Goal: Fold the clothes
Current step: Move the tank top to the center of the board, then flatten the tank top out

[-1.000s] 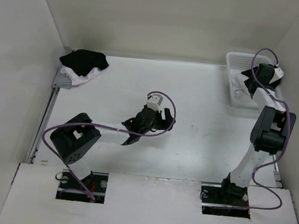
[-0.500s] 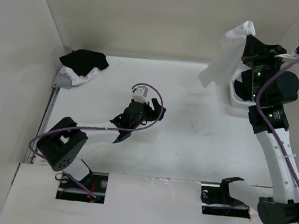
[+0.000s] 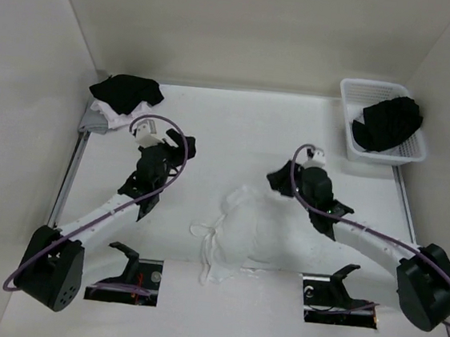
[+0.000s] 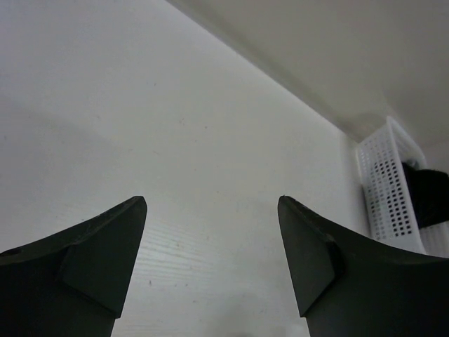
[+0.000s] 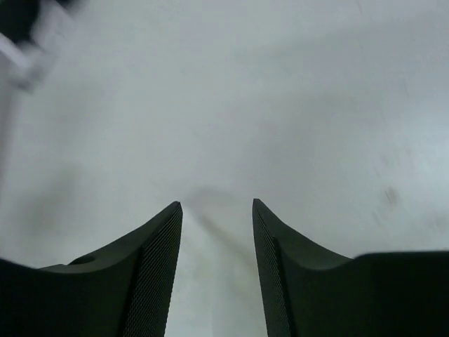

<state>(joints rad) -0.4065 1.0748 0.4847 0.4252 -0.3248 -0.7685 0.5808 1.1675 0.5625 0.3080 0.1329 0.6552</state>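
Tank top (image 3: 247, 227) crumpled, long axis unclear, just nearward of right gripper (image 3: 277, 180), jaws part-open, empty. Left gripper (image 3: 185, 145) gaping, farther off.

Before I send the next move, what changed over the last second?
The right gripper lifted the thin white tank top out of the white plastic basket, carried it toward the near edge and let go; it lies crumpled there. The left gripper swung left, open and empty. The black-and-white garment pile stayed put.
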